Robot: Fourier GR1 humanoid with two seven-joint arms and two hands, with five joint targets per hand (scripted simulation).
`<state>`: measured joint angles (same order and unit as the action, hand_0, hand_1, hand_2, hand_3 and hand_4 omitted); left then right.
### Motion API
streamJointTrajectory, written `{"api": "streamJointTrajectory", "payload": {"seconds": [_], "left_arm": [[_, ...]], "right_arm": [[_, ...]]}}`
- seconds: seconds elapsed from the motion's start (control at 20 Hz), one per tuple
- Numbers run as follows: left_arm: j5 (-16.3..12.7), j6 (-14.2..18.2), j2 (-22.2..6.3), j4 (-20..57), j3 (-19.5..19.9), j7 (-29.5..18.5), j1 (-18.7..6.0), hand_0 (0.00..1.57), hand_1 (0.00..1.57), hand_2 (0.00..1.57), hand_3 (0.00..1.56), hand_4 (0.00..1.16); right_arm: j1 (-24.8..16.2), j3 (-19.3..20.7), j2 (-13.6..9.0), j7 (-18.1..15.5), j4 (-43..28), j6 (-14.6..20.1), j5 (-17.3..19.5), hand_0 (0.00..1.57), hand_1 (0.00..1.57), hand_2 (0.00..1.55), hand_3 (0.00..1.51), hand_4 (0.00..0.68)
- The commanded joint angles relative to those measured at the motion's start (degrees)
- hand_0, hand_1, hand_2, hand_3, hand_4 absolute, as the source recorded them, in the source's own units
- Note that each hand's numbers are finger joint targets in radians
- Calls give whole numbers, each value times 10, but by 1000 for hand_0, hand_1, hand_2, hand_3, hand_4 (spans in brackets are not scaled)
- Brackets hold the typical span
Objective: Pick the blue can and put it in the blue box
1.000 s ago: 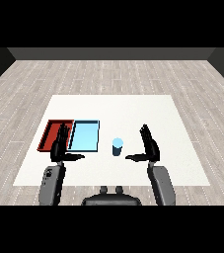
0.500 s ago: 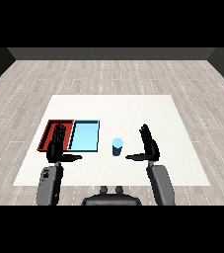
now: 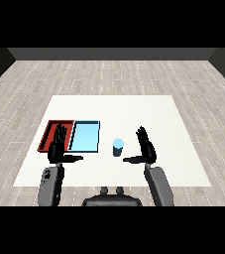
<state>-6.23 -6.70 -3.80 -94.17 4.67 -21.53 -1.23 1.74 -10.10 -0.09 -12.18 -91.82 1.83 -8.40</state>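
We see little change from a moment ago: the blue can (image 3: pixel 117 147) stands on the tabletop (image 3: pixel 173 124) just right of the blue box (image 3: pixel 84 136), untouched. Right hand (image 3: pixel 145 149) hovers beside it, fingers spread; left hand (image 3: pixel 57 146) is over the red tray.

left robot hand (image 3: pixel 57 145) covering part of red tray (image 3: pixel 50 132)

The blue can (image 3: pixel 117 148) stands upright on the white table (image 3: pixel 148 114), a short cylinder with a pale blue top and a darker blue side, near the middle of the table's near edge. The light blue tray (image 3: pixel 84 136) lies flat just to its left, apart from it, a shallow rectangle toward the table's left edge.
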Motion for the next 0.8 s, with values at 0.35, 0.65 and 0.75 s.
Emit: {"api": "streamJointTrajectory", "payload": {"seconds": [0.35, 0.65, 0.75], "left_arm": [[-15, 2, -3, -31, 13, 20, 15, 0, 0, 0, 0, 0], [-29, -7, -10, -39, 17, 37, -4, 0, 0, 0, 0, 0], [3, 11, 12, 20, -1, -4, -24, 0, 0, 0, 0, 0]], "right_arm": [[51, -31, 1, -22, 79, 44, -74, 0, 0, 0, 0, 0], [40, -83, 1, -83, 130, 91, -114, 0, 0, 0, 0, 0], [60, -80, 1, -114, 185, 68, -137, 0, 0, 0, 0, 0]]}}
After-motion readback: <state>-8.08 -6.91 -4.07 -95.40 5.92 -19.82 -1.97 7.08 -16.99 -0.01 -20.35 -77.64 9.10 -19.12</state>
